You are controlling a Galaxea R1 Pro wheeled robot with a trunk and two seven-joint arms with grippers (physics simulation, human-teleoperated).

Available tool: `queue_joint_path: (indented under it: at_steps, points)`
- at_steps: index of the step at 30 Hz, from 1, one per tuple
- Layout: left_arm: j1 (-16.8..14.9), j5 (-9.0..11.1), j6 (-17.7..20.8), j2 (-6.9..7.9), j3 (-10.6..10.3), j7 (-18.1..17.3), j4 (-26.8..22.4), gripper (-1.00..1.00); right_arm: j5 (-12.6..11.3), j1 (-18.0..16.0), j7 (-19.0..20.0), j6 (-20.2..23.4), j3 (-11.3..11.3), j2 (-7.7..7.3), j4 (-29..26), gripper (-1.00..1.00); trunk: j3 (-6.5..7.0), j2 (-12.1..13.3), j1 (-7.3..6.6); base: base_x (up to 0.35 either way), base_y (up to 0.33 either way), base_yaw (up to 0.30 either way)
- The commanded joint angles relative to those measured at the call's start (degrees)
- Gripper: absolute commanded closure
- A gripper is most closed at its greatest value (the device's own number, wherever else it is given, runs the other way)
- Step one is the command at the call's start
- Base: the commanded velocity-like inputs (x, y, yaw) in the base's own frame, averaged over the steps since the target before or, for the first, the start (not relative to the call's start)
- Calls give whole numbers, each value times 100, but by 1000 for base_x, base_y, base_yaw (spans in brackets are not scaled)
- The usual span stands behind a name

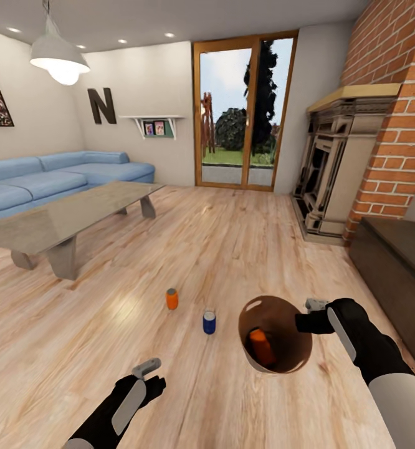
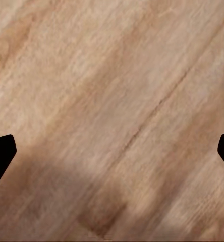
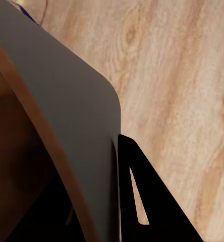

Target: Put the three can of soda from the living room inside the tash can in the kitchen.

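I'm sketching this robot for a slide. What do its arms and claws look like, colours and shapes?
Both arms are black with pale grey oval panels along the forearm; the right arm turns white toward the shoulder. The left claw has short black fingers on a black wrist. The right claw is likewise black-tipped. Up close, its fingers are black, flat and triangular, with a narrow slot. No cables or markings are visible.
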Motion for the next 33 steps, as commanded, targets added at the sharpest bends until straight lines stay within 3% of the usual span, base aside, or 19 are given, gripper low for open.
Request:
queue_joint_path:
  at_steps: [1, 10, 16, 33]
  points:
    - [0, -1, -4, -1, 0, 2, 5, -100, -198, -2, 30, 16, -2, 0, -7, 100, 1, 0, -1, 349, 0, -290]
    - [2, -3, -16, -12, -6, 9, 18, -100, -198, 11, 39, 16, -2, -1, -44, 100, 1, 0, -1, 349, 0, -265]
    - [0, 1, -17, -8, -9, 10, 19, -100, -163, 18, 36, 16, -15, 177, -122, 100, 1, 0, -1, 349, 0, -55]
    - [0, -5, -11, -1, -32, 13, 21, -100, -179, 60, 49, 16, 63, 132, -226, 100, 1, 0, -1, 349, -11, -102]
